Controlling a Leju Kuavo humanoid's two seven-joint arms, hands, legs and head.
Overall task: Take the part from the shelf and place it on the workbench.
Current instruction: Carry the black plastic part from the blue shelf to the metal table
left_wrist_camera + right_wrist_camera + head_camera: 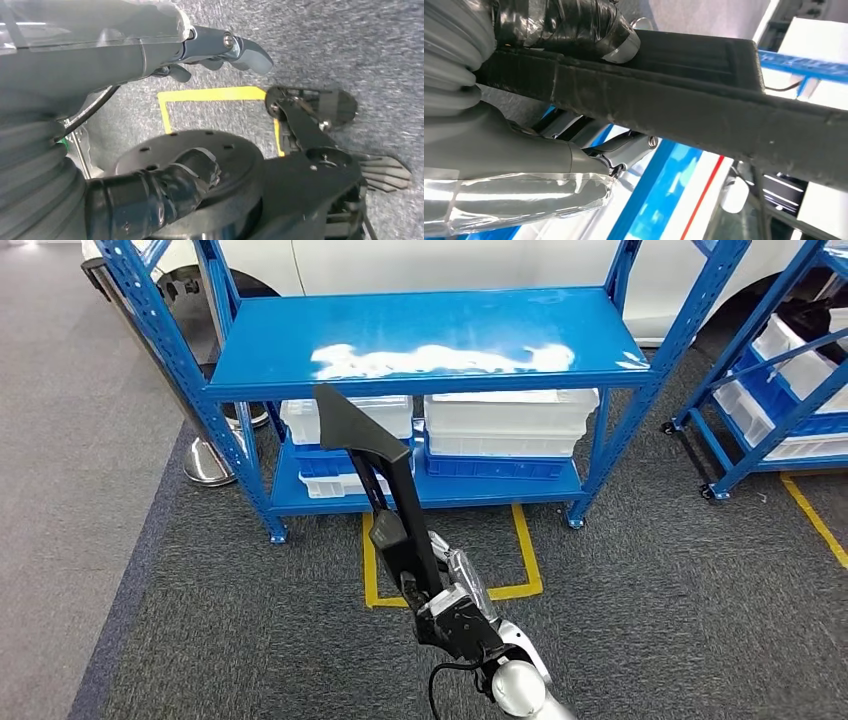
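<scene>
Right hand (455, 605) low in the near centre of the head view, fingers wrapped round the lower end of the part (385, 485), a long black piece with a flat wedge-shaped head. Held up off the grey carpet (650, 590), slanting from the hand toward the far left, wedge end in front of the edge of the blue shelf (420, 340). Not touching the shelf as far as can be seen. Top board of the shelf glossy with a white glare. White bins (510, 420) stacked on the lower board, blue trays under them. Yellow floor tape (530, 560) in a square outline just near of the shelf, directly behind the hand. Second blue rack (770, 390) at the far right with more white bins. White car body (450, 265) beyond the shelves, chrome post base (205, 465) at the far left. From the right wrist, the part (684, 100) running as a thick dark bar across the picture, grey fingers (619, 150) beneath it. From the left wrist, left hand (220, 52) hanging over the carpet, thumb out, other fingers stretched out, grasping nothing.
</scene>
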